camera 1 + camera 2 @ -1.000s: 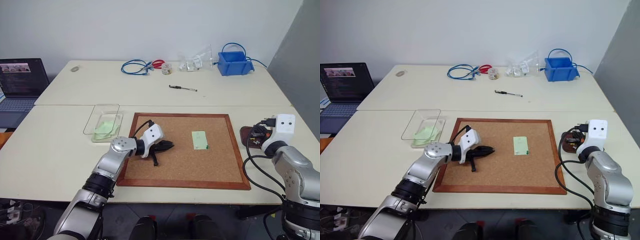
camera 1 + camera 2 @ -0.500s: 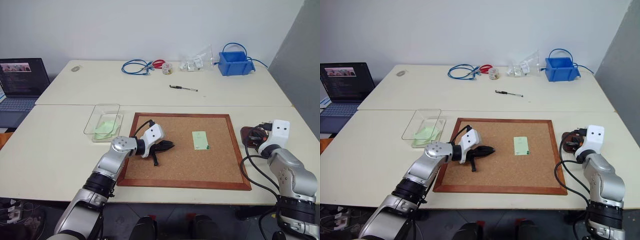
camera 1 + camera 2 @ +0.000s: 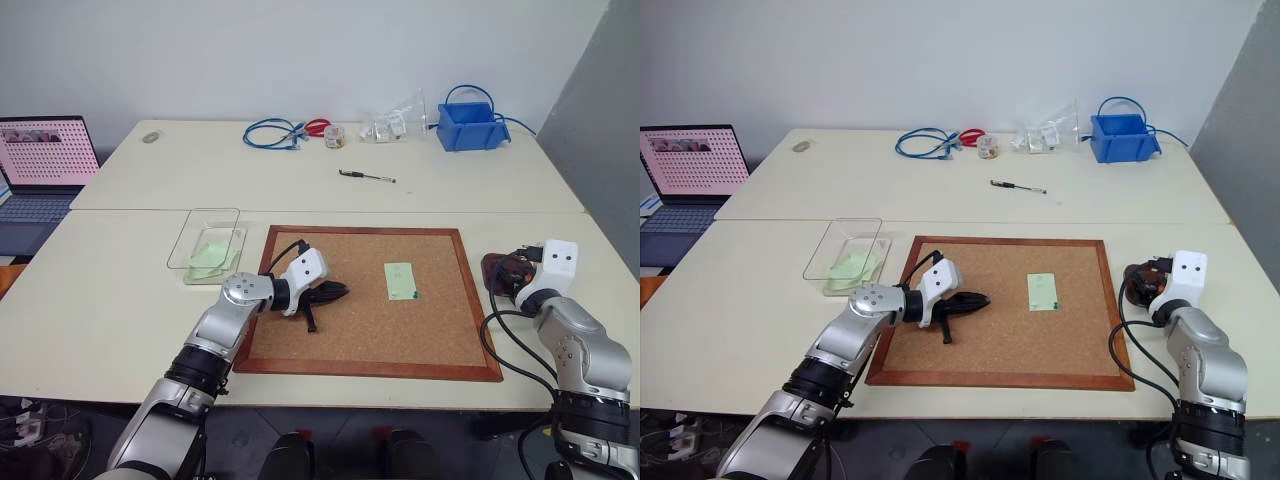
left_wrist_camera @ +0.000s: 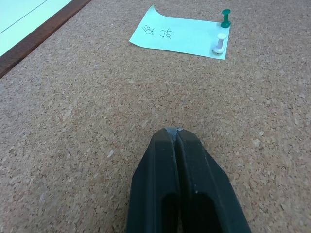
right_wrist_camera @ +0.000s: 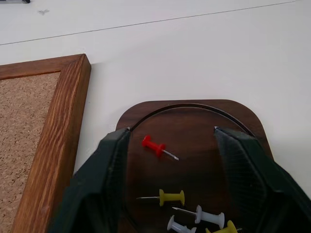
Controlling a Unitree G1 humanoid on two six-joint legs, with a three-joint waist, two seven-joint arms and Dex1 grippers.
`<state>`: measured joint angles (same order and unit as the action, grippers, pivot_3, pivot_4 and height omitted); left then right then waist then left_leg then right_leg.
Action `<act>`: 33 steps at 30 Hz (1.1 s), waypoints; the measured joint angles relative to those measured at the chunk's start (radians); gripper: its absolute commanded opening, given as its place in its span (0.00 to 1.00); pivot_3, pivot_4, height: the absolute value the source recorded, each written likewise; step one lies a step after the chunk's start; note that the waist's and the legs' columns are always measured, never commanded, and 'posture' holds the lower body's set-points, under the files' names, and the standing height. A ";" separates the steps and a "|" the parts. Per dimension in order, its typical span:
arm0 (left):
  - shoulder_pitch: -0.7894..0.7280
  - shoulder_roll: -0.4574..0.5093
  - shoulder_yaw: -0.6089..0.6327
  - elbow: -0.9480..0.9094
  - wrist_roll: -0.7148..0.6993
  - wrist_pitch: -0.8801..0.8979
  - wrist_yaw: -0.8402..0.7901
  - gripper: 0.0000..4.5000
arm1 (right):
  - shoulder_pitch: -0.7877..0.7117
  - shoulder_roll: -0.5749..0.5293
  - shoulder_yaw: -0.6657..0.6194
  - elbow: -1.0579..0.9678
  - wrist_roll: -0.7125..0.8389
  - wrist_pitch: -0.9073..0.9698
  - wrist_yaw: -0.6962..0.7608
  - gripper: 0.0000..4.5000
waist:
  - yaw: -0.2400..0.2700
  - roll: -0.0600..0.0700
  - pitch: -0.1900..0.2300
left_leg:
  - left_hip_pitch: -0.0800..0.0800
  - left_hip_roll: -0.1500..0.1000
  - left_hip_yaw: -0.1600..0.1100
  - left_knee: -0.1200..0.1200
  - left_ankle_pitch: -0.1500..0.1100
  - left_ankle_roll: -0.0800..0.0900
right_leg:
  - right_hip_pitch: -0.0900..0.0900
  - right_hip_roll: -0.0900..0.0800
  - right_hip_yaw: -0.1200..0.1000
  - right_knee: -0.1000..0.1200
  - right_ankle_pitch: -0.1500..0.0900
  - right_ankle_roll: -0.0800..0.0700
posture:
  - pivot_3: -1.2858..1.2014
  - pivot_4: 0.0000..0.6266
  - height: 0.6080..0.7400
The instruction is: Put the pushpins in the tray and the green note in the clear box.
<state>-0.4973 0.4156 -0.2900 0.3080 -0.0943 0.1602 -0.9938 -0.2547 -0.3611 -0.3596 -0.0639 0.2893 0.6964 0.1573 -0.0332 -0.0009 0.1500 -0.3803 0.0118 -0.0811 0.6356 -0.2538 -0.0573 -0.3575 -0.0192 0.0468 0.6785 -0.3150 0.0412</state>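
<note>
The dark brown tray (image 5: 194,119) sits on the table just right of the cork board (image 3: 370,320). My right gripper (image 5: 171,131) hangs open right over the tray, one finger on each side. The red pushpin (image 5: 155,146) lies loose in the tray between the fingers, beside yellow and white pins. The green note (image 3: 399,280) lies flat on the board, with the green pushpin (image 4: 225,18) and a white pin (image 4: 220,43) stuck along one edge. My left gripper (image 3: 335,292) is shut and empty, held above the board left of the note. The clear box (image 3: 215,211) stands left of the board with a green slip inside.
At the back of the table are a blue bin (image 3: 468,126), a clear plastic bag (image 3: 395,122), blue cables (image 3: 270,132) and a black pen (image 3: 366,177). A laptop (image 3: 40,165) stands at the far left.
My right hand has sunk a little over the tray, and its fingers now stand apart. The left arm has not moved. The laptop screen turned from dark to pink.
</note>
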 measured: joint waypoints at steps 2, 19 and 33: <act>0.001 0.000 0.000 -0.001 0.000 0.000 0.000 0.00 | 0.000 -0.002 0.000 0.000 0.000 -0.004 -0.001 0.92 | 0.000 0.000 0.000 | 0.000 0.000 0.000 0.000 0.000 0.000 | 0.000 0.000 0.000 0.000 0.000 0.000 | 0.52 0.24 1.00; 0.008 0.010 0.000 -0.019 0.000 0.001 -0.007 0.00 | 0.159 -0.256 0.277 -0.266 0.125 -0.163 0.611 0.99 | 0.001 -0.002 0.001 | 0.001 0.000 0.000 -0.005 0.000 0.000 | 0.001 0.000 -0.001 -0.004 -0.003 0.002 | 0.52 0.24 1.00; 0.013 0.017 0.000 -0.030 0.000 0.002 -0.023 0.00 | 0.092 -0.208 0.396 -0.070 0.048 -0.298 0.668 0.85 | 0.001 -0.002 0.001 | 0.001 0.000 -0.001 -0.006 0.000 0.000 | 0.001 0.000 -0.002 -0.005 -0.002 0.001 | 0.52 0.24 1.00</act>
<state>-0.4843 0.4322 -0.2901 0.2776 -0.0943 0.1622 -1.0168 -0.1626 -0.5692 0.0363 -0.1342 0.3371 0.3979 0.8253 -0.0318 -0.0033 0.1512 -0.3794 0.0119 -0.0818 0.6297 -0.2539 -0.0576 -0.3569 -0.0197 0.0453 0.6733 -0.3172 0.0423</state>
